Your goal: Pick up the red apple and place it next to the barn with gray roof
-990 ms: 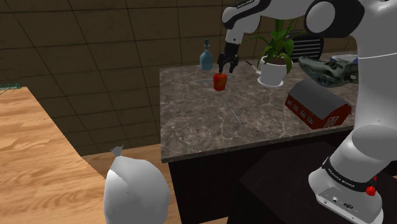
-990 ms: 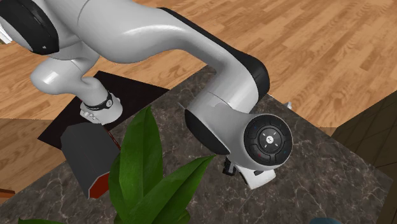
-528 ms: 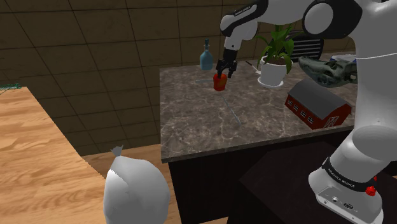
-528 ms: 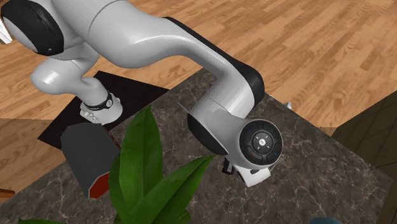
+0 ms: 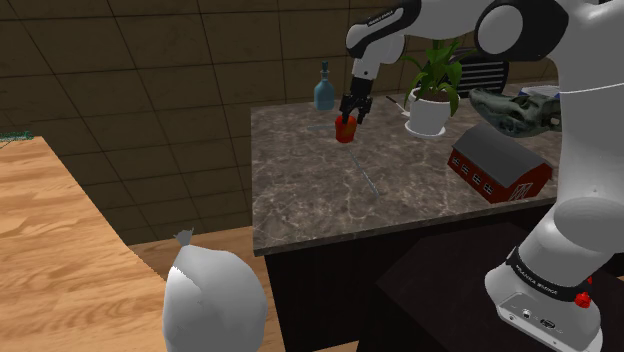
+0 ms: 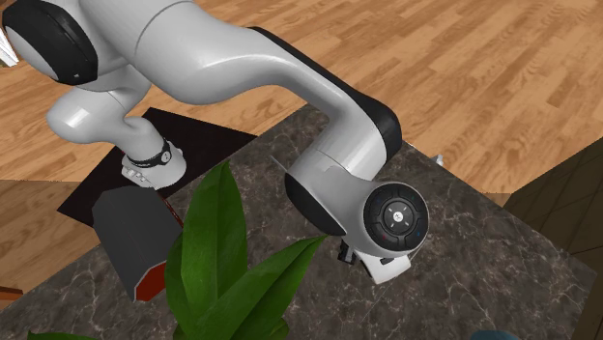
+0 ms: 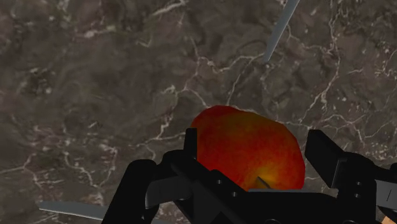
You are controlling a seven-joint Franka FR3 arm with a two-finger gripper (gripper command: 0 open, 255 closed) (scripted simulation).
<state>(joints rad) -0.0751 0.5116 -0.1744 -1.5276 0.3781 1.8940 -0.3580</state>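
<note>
The red apple (image 5: pixel 346 128) rests on the dark marble counter (image 5: pixel 330 200), toward the back. My gripper (image 5: pixel 348 117) is lowered over it and open, one finger on each side of the fruit. In the wrist view the apple (image 7: pixel 248 153) sits between the two black fingers (image 7: pixel 324 156) of the gripper (image 7: pixel 254 143), close to both without being clasped. The red barn with a grey roof (image 5: pixel 500 165) stands near the counter's right end in the shoulder view, well away from the apple. Its grey roof (image 6: pixel 130 237) also shows in the second exterior view.
A potted plant in a white pot (image 5: pixel 437 95) stands between apple and barn, its leaves (image 6: pixel 213 251) near the second exterior camera. A blue bottle (image 5: pixel 323 88) is behind the apple. A grey toy figure (image 5: pixel 515 110) lies behind the barn. A white bag (image 5: pixel 215 300) sits below the counter.
The gripper came down from just above the apple until its fingers straddle it. Over the last half second almost nothing has moved.
</note>
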